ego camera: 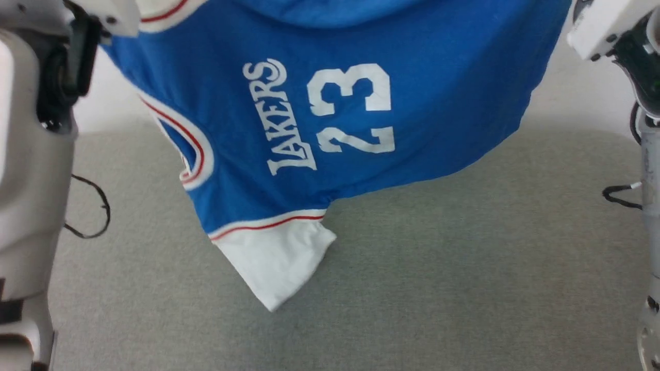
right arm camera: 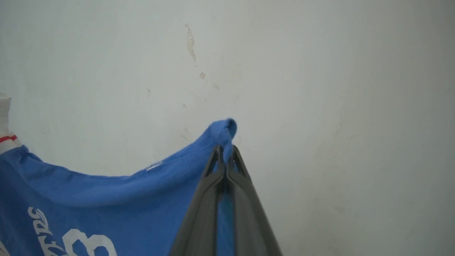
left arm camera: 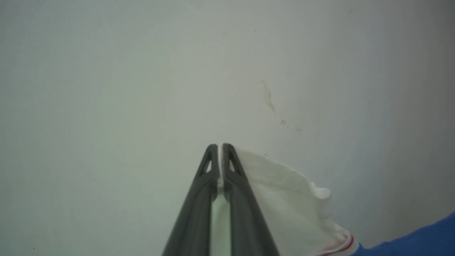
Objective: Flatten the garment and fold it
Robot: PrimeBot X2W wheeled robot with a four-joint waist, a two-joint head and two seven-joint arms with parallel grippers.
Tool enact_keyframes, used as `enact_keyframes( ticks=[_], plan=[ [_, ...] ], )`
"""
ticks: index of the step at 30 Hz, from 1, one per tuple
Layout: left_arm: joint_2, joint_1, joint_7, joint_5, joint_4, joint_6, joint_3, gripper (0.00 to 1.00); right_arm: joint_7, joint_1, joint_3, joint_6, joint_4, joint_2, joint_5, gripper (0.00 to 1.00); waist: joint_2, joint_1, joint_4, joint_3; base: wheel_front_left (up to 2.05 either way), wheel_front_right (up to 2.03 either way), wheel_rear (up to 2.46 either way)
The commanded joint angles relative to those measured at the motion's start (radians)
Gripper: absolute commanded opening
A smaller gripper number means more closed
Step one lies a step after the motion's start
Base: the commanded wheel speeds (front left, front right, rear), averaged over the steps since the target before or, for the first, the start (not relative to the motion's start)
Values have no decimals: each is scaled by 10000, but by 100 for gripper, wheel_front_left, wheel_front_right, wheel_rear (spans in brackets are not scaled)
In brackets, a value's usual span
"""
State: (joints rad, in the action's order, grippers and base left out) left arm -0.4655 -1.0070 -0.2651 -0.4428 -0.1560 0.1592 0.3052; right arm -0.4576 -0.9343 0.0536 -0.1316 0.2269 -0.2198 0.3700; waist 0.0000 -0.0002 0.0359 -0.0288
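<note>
The garment (ego camera: 438, 103), a royal-blue jersey, hangs in the air, stretched between the two claws above the grey counter (ego camera: 464, 268). Across the blue cloth white block lettering reads "LAKERS" (ego camera: 283, 118), and beside it stands a large white "23" (ego camera: 353, 108). Both are turned sideways in the head view, running from low to high. A white sleeve (ego camera: 278, 263) edged with red-and-white trim is the lowest part, its corner pointing down at the counter; whether it touches cannot be told. The left claw (left arm camera: 220, 147) has its two dark fingers pressed together, clamped on a fold of white sleeve cloth that trails off to a red-striped hem. The right claw (right arm camera: 225, 151) is likewise closed tight, pinching a bunched blue edge of the garment that pokes out above its tips. From there the blue cloth sags away, showing part of the "3" (right arm camera: 89, 243) and a few cut-off letters. Behind both claws is a pale wall (left arm camera: 106, 89) with a chipped paint mark (right arm camera: 191, 42). A thin black cable (ego camera: 93, 211) loops beside the left arm.
</note>
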Motion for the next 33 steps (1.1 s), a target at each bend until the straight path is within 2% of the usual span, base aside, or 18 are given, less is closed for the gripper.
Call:
enact_keyframes(
  ticks=[1, 5, 10, 17, 21, 26, 33],
  plan=[
    [-22, -273, 15, 14, -148, -46, -21, 0, -38, -163, 59, 9, 115, 47, 27, 0, 0, 2, -525, -524, 0, 0, 0],
    [38, -1061, -63, -90, -662, -79, -145, 0, -334, -460, 122, 9, 333, 142, 164, 0, 0, 2, -713, -537, 0, 0, 0],
    [-31, -1783, -881, -90, -1107, -303, 135, 0, -932, -717, 186, 9, 405, 222, 309, 0, 0, 2, -977, -123, 0, 0, 0],
    [90, -3319, -1099, 372, -1513, -80, 334, 0, -1291, -1772, -67, 9, 1076, 727, -58, 0, 0, 2, -1478, 1618, 0, 0, 0],
    [218, -4794, -369, 907, -1769, 92, 350, 0, -858, -2990, -277, 9, 1639, 1029, -416, 0, 0, 2, -1816, 3052, 0, 0, 0],
    [514, -6338, 1292, 1238, -2486, 170, 184, 0, 248, -4539, -527, 9, 2855, 1319, -981, 0, 0, 2, -2183, 4197, 0, 0, 0],
    [929, -7905, 2958, 1294, -3555, -235, 210, 0, 1610, -6082, -847, 9, 4358, 1189, -1725, 0, 0, 2, -2036, 5145, 0, 0, 0]
  ],
)
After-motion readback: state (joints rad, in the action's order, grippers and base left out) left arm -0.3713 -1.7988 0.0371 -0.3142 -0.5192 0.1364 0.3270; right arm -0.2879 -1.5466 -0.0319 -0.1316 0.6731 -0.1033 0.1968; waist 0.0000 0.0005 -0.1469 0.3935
